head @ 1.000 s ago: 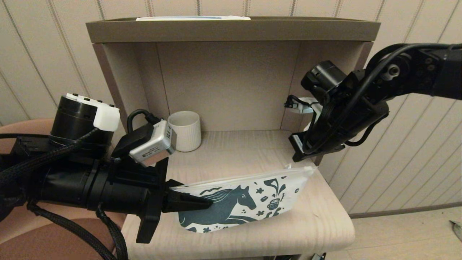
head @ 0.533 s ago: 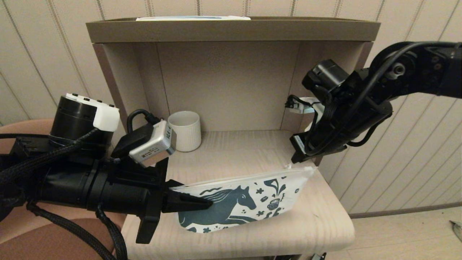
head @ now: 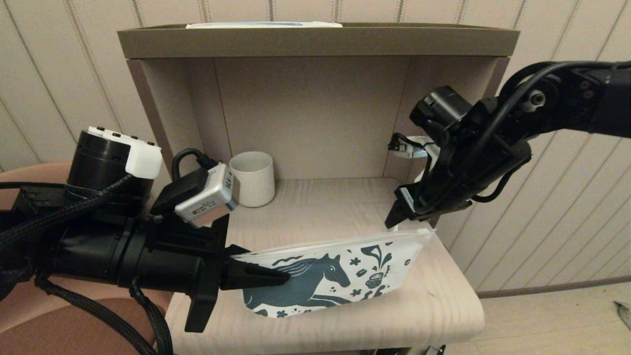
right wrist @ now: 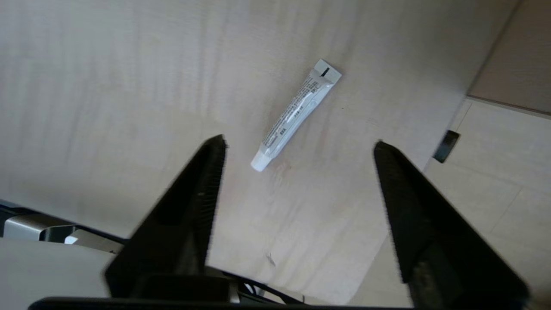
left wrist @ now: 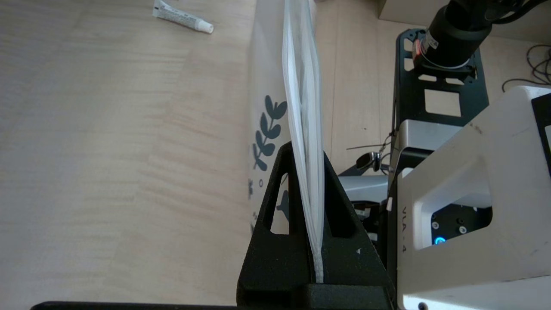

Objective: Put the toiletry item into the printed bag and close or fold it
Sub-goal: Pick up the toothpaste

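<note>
Currently at the pick-up step: left gripper (head: 256,276) clamps the printed bag (head: 340,278) on edge on the shelf (head: 443,305), right gripper (right wrist: 297,172) hangs wide-spread over the loose toiletry item (right wrist: 297,114), needing descent and closure across it.

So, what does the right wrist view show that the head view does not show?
The right wrist view, unlike the head view, clearly shows the toiletry item: a slim white tube lying free on the wood surface, between and beyond the open fingers of the right claw, untouched. Of the two, only the head view shows the printed bag, its left edge clamped in the left claw, and the white ribbed mug in the back corner of the shelf unit. Both views show the right claw and the pale wood surface.
</note>
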You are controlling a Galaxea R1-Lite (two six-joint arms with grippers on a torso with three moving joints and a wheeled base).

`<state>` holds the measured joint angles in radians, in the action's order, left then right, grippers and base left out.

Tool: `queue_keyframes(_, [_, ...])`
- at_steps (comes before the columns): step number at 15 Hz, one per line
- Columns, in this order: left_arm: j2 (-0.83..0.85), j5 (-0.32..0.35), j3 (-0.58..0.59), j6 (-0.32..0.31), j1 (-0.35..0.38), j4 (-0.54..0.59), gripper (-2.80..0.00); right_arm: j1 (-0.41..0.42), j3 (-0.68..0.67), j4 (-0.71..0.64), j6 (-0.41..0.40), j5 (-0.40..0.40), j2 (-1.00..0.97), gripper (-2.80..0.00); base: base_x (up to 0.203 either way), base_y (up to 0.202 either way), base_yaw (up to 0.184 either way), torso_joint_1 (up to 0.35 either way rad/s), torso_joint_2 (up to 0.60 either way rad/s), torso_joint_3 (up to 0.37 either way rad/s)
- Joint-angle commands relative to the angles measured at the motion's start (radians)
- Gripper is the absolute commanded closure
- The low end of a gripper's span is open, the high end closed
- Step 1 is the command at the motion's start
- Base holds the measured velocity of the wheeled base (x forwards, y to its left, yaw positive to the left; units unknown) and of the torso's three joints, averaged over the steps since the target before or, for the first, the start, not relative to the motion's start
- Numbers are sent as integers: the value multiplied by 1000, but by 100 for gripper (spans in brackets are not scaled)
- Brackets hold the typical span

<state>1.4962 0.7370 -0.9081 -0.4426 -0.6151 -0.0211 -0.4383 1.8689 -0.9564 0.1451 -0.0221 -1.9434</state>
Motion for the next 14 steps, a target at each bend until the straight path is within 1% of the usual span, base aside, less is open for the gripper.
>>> queue_keyframes(1, [1,4,0,-2,0,0,0,-1,-3,-5,5,0,-24,-280,0,0,0,0,0,0])
queue_keyframes(14, [7,4,0,-2,0,0,0,-10,-17,-2,11,1,-78,-280,0,0,0,0,0,0])
